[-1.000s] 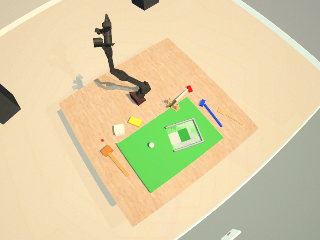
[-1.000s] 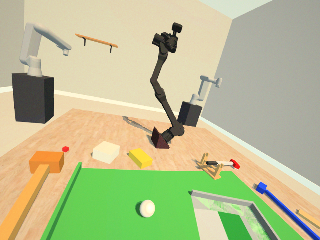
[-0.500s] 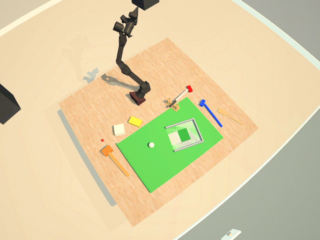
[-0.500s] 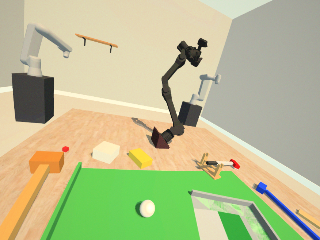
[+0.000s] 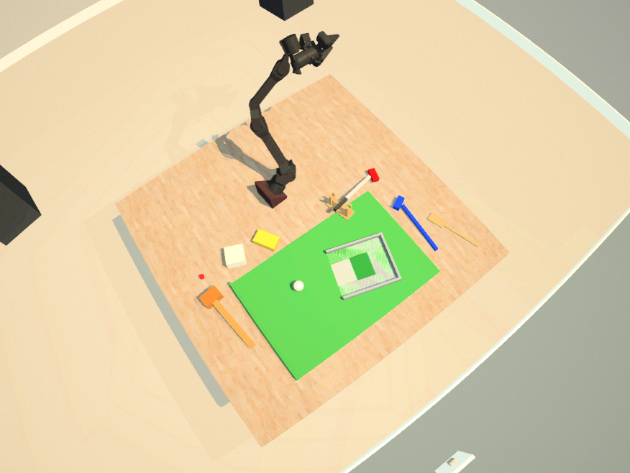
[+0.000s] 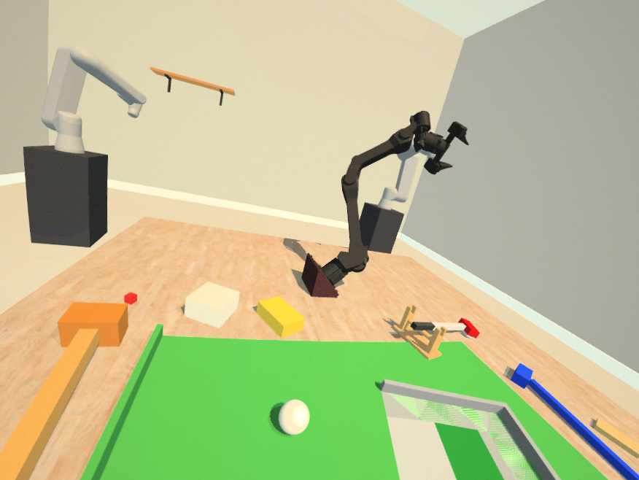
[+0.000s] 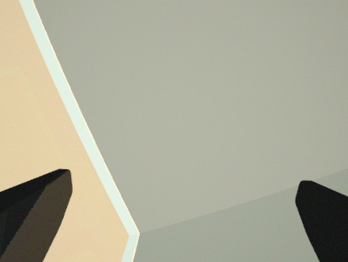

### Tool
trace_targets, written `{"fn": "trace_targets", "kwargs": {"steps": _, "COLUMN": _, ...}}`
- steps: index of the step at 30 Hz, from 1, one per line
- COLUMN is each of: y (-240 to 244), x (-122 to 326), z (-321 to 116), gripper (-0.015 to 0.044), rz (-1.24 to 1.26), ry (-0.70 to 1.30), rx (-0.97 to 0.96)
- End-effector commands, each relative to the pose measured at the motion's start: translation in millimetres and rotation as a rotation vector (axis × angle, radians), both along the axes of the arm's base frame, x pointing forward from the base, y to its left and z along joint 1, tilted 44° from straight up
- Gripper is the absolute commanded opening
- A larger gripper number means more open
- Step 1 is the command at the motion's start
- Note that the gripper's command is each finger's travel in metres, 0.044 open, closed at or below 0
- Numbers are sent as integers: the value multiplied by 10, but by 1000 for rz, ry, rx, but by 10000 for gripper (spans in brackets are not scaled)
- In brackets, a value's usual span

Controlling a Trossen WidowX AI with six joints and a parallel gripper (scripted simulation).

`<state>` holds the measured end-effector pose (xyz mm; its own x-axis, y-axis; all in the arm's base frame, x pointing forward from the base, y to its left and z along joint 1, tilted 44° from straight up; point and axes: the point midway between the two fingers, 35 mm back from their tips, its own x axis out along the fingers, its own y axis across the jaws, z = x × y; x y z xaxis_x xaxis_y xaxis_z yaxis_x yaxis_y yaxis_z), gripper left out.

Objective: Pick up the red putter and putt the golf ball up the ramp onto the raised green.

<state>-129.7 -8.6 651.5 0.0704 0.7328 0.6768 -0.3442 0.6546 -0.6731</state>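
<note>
The red putter (image 5: 357, 187) (image 6: 448, 326) has a red head, a white shaft and a dark grip. Its grip end rests on a small wooden stand (image 5: 347, 214) (image 6: 431, 352), with the head out to the side. The white golf ball (image 5: 298, 285) (image 6: 293, 416) sits on the green mat (image 5: 285, 336) (image 6: 217, 371), before the open side of the grey-railed enclosure. Inside are the pale ramp (image 5: 341, 273) (image 6: 419, 449) and the darker raised green (image 5: 362, 265) (image 6: 467, 449). My gripper (image 6: 459, 155) (image 7: 187, 187) is open and empty, high up and away from the putter.
A yellow block (image 5: 266, 239) (image 6: 281, 316) and a cream block (image 5: 234, 255) (image 6: 211, 304) lie beside the mat. An orange mallet (image 5: 233, 324) (image 6: 93, 324) and a tiny red cube (image 5: 201, 276) (image 6: 130, 297) lie left. A blue mallet (image 5: 419, 226) (image 6: 575, 423) and a tan tool (image 5: 436, 220) (image 6: 614, 436) lie right.
</note>
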Motion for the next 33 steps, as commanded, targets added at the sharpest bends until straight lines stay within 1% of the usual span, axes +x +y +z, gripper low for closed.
{"fn": "trace_targets", "kwargs": {"steps": 1, "y": 350, "x": 379, "z": -57, "gripper": 440, "rz": -63, "ry": 65, "rx": -89}}
{"fn": "trace_targets", "kwargs": {"steps": 4, "y": 593, "x": 648, "z": -138, "gripper": 440, "rz": -110, "ry": 101, "rx": -165}}
{"fn": "trace_targets", "kwargs": {"steps": 10, "y": 1079, "x": 1360, "z": -399, "gripper": 440, "rz": -212, "ry": 224, "rx": -321}}
{"fn": "trace_targets", "kwargs": {"steps": 15, "y": 1391, "x": 1985, "z": -767, "gripper": 440, "rz": -288, "ry": 331, "rx": -476}}
{"fn": "trace_targets", "kwargs": {"steps": 20, "y": 1609, "x": 2629, "z": -1332, "gripper": 440, "rz": -340, "ry": 447, "rx": -676}}
{"fn": "trace_targets", "kwargs": {"steps": 26, "y": 1667, "x": 3256, "z": -2117, "gripper": 440, "rz": -345, "ry": 608, "rx": -900}}
{"fn": "trace_targets", "kwargs": {"steps": 29, "y": 1622, "x": 3503, "z": -2559, "gripper": 440, "rz": -318, "ry": 703, "rx": -1005}}
{"fn": "trace_targets", "kwargs": {"steps": 33, "y": 1506, "x": 3720, "z": -3124, "gripper": 440, "rz": -254, "ry": 836, "rx": -1116}}
